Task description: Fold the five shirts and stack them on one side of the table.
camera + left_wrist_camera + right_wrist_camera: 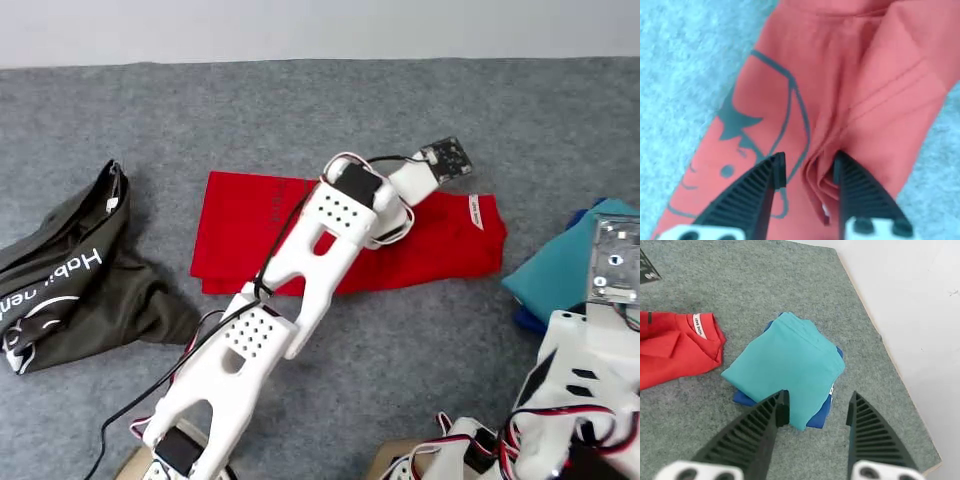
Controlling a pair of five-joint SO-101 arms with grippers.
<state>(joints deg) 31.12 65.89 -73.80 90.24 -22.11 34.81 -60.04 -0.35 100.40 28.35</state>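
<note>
Left jaws apparently astride red shirt

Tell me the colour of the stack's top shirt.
Teal. The top shirt shows best in the right wrist view.

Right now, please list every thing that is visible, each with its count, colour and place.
red cloth shirt: 1, red, table middle, partly folded.
dark olive cloth shirt: 1, olive with white print, crumpled at the high view's left.
teal cloth shirt: 1, teal, folded, top of the pile at the right edge.
blue cloth shirt: 1, blue, bottom of that pile.
grey felt table cover: 1, grey, beneath all.
left gripper: 1, black, open over the red cloth shirt.
right gripper: 1, black, open above the teal cloth shirt.
</note>
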